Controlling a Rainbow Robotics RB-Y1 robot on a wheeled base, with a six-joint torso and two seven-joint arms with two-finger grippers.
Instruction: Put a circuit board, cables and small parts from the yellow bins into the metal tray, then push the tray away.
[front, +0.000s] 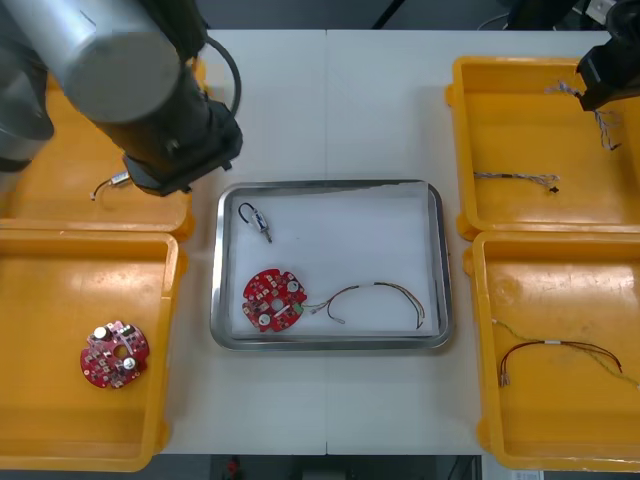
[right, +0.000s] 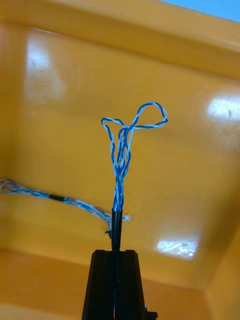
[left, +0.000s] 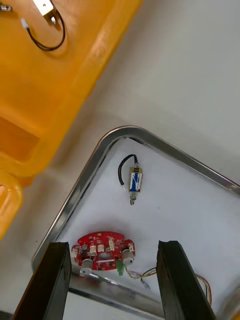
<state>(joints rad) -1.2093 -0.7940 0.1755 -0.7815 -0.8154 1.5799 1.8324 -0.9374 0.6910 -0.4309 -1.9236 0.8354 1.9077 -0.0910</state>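
My right gripper (right: 116, 231) is shut on a twisted blue and white cable (right: 124, 145), whose loops stand up beyond the fingertips over the floor of the far right yellow bin (front: 520, 120). In the front view the right gripper (front: 603, 82) hangs over that bin's far right corner. My left gripper (left: 114, 247) is open by the far left corner of the metal tray (front: 325, 186). The tray holds a red circuit board (front: 272, 298), a small metal part (front: 257, 220) with a black wire, and a red and yellow cable (front: 375, 298).
A second blue and white cable (front: 515, 178) lies in the far right bin. The near right bin (front: 560, 440) holds a red and black cable (front: 560, 350). Another circuit board (front: 114, 353) lies in the near left bin, and a small metal part (front: 112, 183) in the far left bin.
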